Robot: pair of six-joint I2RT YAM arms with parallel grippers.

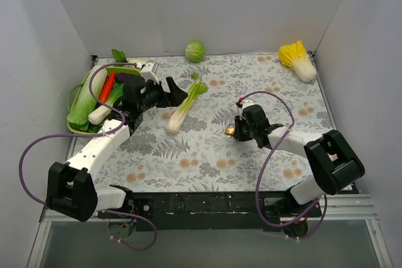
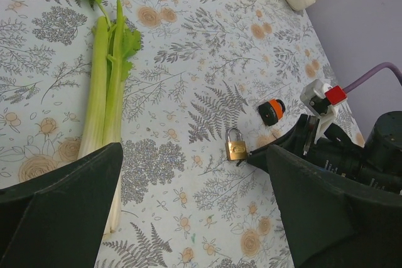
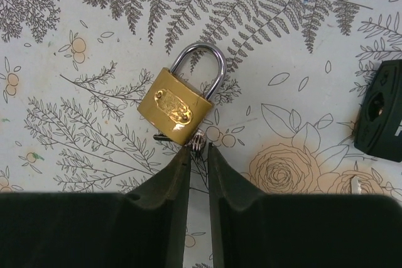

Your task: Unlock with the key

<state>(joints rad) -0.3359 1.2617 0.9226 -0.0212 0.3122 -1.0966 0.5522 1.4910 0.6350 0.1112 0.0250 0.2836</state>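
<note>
The small brass padlock point(image 3: 179, 106) lies flat on the flowered table; it also shows in the top view point(image 1: 230, 130) and the left wrist view point(image 2: 236, 149). My right gripper point(image 3: 198, 147) sits just below the padlock's bottom edge. Its fingers are closed to a narrow slit on the key point(image 3: 198, 139), whose silvery toothed blade sticks out at the tips and touches the padlock's bottom corner. A dark bit point(image 3: 162, 136) pokes out from under the padlock. My left gripper point(image 2: 195, 155) hangs wide open and empty above the table, left of the padlock.
An orange-and-black padlock point(image 2: 272, 111) lies just right of the brass one point(image 3: 380, 114). A celery stalk point(image 1: 185, 106) lies beside my left gripper. A green tray point(image 1: 80, 130) of vegetables stands at the left, a round cabbage point(image 1: 195, 51) and a yellow cabbage point(image 1: 299, 59) at the back.
</note>
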